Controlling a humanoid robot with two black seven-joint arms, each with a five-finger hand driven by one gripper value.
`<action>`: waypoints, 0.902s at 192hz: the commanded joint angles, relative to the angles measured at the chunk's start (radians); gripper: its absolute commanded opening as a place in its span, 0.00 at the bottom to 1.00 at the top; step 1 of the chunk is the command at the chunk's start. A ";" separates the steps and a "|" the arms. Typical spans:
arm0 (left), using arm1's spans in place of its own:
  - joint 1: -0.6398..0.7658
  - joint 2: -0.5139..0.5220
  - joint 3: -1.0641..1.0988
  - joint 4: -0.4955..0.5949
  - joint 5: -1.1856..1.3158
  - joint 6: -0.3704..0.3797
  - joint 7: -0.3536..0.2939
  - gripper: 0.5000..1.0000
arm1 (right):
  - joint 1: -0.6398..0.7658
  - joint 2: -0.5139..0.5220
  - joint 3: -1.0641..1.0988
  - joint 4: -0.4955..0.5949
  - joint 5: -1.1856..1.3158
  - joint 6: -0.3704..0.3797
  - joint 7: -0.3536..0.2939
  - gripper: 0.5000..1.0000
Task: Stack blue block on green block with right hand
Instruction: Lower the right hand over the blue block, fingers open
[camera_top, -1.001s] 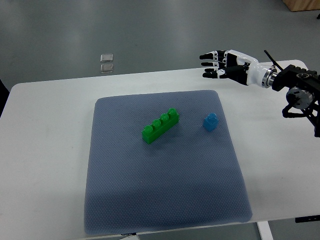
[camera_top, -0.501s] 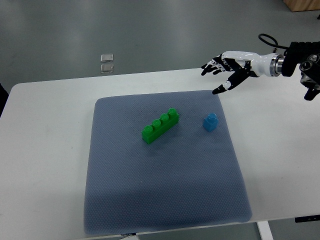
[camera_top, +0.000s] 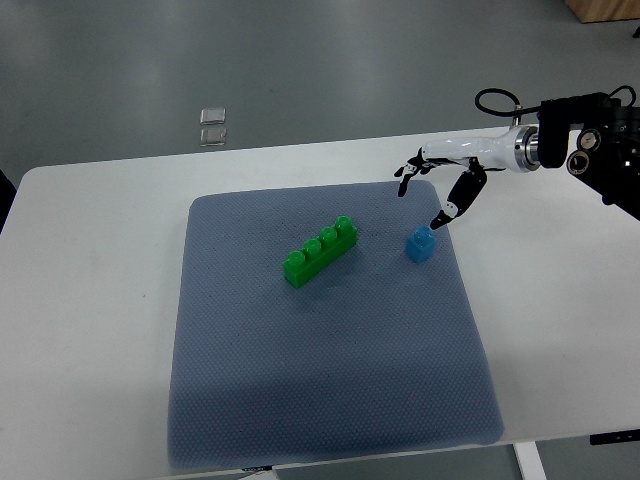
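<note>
A small blue block (camera_top: 421, 243) stands on the grey-blue mat (camera_top: 320, 360), right of centre. A long green block (camera_top: 321, 251) with a row of studs lies diagonally to its left, a short gap away. My right hand (camera_top: 422, 197) comes in from the right edge, white with black fingertips. It hovers just above and behind the blue block with fingers spread, open and holding nothing. The thumb tip (camera_top: 439, 222) is close to the block's top right corner. The left hand is out of the picture.
The mat lies on a white table (camera_top: 90, 300) whose far edge runs behind the hand. Two small clear squares (camera_top: 213, 126) lie on the grey floor beyond the table. The right forearm and its cable (camera_top: 560, 140) are at the upper right.
The right hand has moved left and down from the table's far right corner toward the blue block, turning its fingers downward. Both blocks are where they were.
</note>
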 joint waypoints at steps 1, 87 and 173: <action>0.000 0.000 0.000 0.000 0.000 0.000 0.000 1.00 | 0.002 0.001 -0.055 0.008 -0.028 -0.056 0.000 0.86; 0.000 0.000 0.000 0.000 0.000 0.000 0.000 1.00 | -0.007 0.038 -0.160 0.011 -0.060 -0.191 0.014 0.85; 0.000 0.000 0.000 0.000 0.000 0.000 0.000 1.00 | -0.015 0.039 -0.226 0.004 -0.077 -0.251 0.014 0.73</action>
